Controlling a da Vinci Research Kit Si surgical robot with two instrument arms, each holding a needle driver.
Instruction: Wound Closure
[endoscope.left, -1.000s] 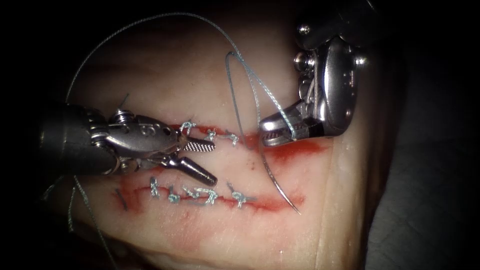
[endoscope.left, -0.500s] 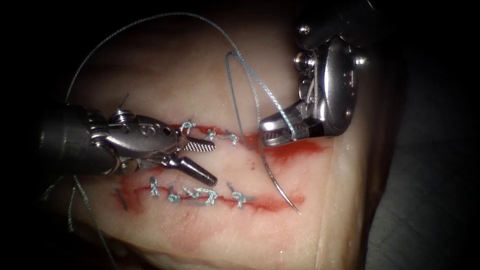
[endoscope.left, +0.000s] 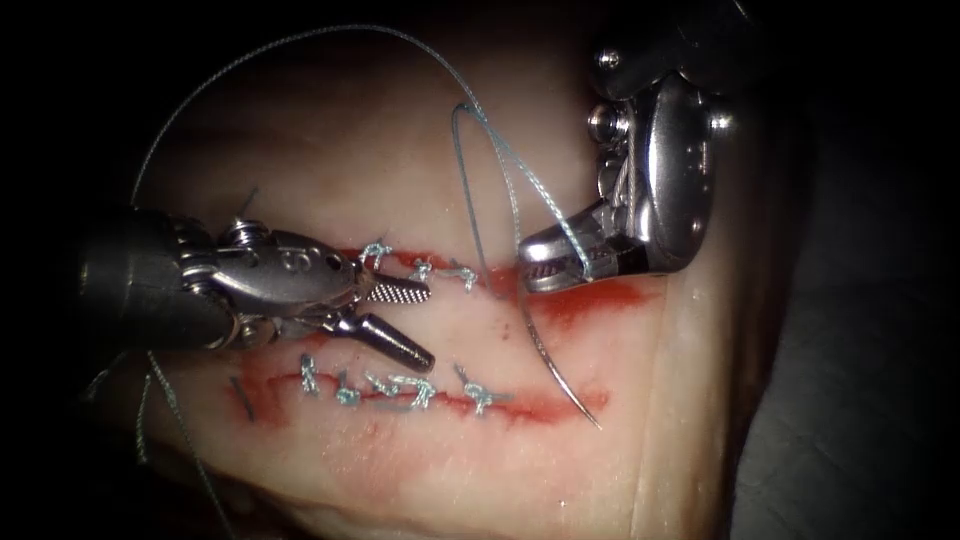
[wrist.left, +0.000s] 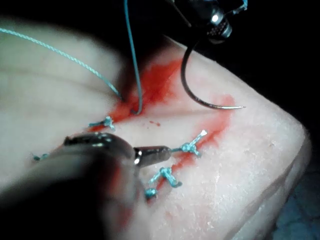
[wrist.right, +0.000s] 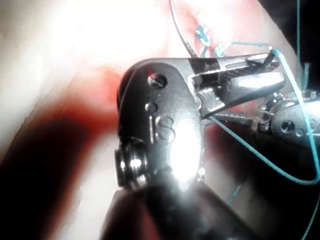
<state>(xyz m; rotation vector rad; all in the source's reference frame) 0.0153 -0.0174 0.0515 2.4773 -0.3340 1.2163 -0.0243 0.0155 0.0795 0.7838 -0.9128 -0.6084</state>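
We see the right arm's silver tool (endoscope.left: 535, 268) right of centre in the endoscope view, jaws pinching the thin curved steel needle (endoscope.left: 555, 365) near its thread end. The needle hangs free above the pale pork tissue (endoscope.left: 400, 150), its tip near the right end of the lower red cut (endoscope.left: 540, 405). The left arm's silver tool (endoscope.left: 410, 322) sits at centre left between the two cuts, jaws spread and empty. The grey-blue braided thread (endoscope.left: 470, 190) loops above the upper cut (endoscope.left: 590, 298).
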